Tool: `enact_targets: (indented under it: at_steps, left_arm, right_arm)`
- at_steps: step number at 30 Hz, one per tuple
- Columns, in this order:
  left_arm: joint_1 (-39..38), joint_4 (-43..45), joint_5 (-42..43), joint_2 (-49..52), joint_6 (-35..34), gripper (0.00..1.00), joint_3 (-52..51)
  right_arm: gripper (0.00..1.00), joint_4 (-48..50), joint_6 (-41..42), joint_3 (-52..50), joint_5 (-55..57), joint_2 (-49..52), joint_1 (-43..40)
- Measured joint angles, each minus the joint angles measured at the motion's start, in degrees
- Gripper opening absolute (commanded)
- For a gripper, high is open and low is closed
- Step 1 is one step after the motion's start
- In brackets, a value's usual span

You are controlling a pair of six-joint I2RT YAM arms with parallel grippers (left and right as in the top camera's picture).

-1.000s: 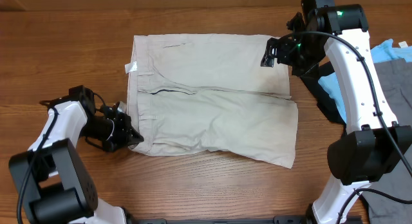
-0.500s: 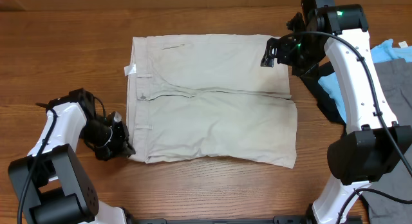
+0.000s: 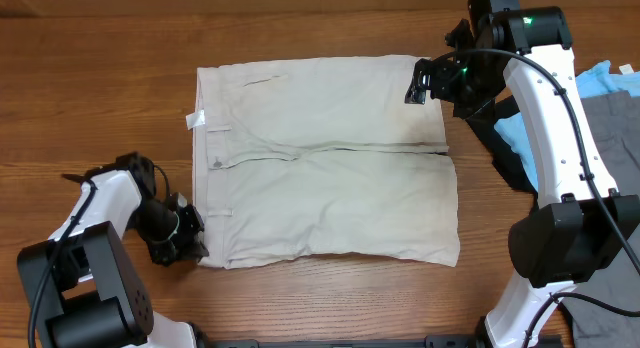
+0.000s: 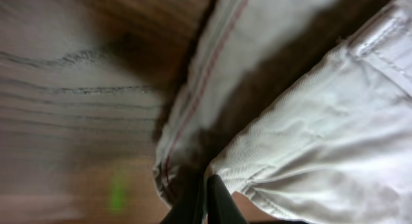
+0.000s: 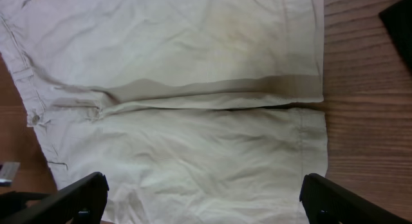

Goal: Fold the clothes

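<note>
overhead: the shorts (image 3: 325,158) lie flat on the wooden surface (image 3: 100,88), waistband on the left claw (image 3: 188,243) side, leg hems on the right claw (image 3: 425,83) side, long axis running from one claw across to the other. the left claw is clenched on the near waistband corner, all the cloth spreading ahead of it and to its right. the right claw hangs released above the far hem corner, a light blue garment (image 3: 600,80) on its outer side. left wrist: the closed fingertips (image 4: 209,198) pinch the waistband edge, blurred. right wrist: the fingers (image 5: 71,195) stand wide apart, shorts spread below them. the left arm looks nearer for carrying the fold across.
</note>
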Motion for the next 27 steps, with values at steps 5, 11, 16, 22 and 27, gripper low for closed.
enact_targets:
  at_steps: [5,11,16,22,27]
  left_arm:
    - [0.0,0.0,-0.5,0.0,-1.5,0.37,-2.4]
    - [0.0,-8.2,-1.3,0.0,-1.8,0.40,3.7]
    - [-0.1,-15.9,-1.4,0.0,-1.7,0.36,19.9]
    - [-1.7,-14.9,-1.4,-0.1,-2.9,0.04,34.2]
    - [-5.7,-5.3,-1.7,-0.1,-5.7,0.04,35.0]
  right_arm:
    - [1.00,0.0,0.0,0.0,0.0,0.0,0.0]
    - [1.00,0.0,0.0,0.0,0.0,0.0,0.0]
    - [1.00,0.0,0.0,0.0,0.0,0.0,0.0]
    - [1.00,0.0,0.0,0.0,0.0,0.0,0.0]
    - [1.00,0.0,0.0,0.0,0.0,0.0,0.0]
